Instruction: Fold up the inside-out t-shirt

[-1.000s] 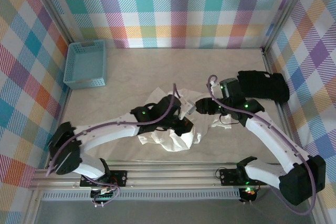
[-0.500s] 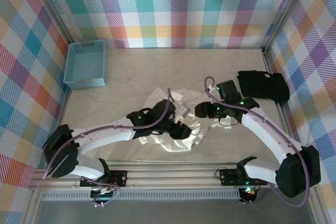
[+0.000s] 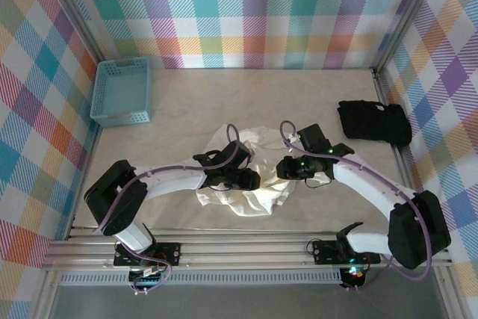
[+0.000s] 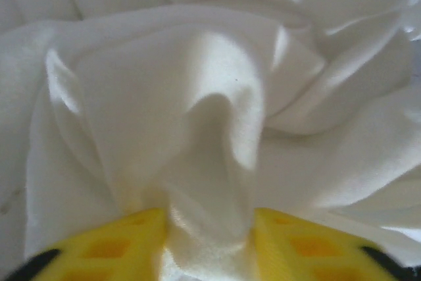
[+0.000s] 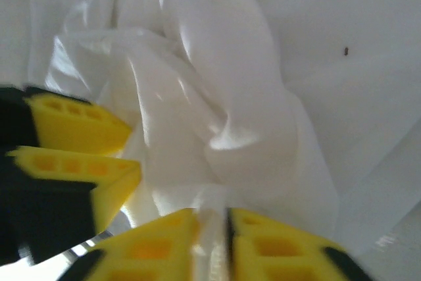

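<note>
The shirt [image 3: 252, 203] lies bunched at lower centre of the top view: light, limp, thin cotton. My left gripper [image 4: 209, 235] and right gripper [image 5: 212, 225] each pinch a fold; hems would likely hold better.

white t-shirt [image 3: 250, 193], crumpled, mid-table

White t-shirt [image 3: 250, 201], blue basket [image 3: 122, 92], black garment [image 3: 373, 121], yellow fingers [image 4: 112, 248], multicoloured plaid walls [image 3: 261, 5]

We count one white soft cotton t-shirt [image 3: 250, 201], one blue plastic basket [image 3: 119, 117], one black folded cloth [image 3: 373, 122], and two grippers: one left gripper [image 4: 209, 228], one right gripper [image 5: 212, 228].
</note>
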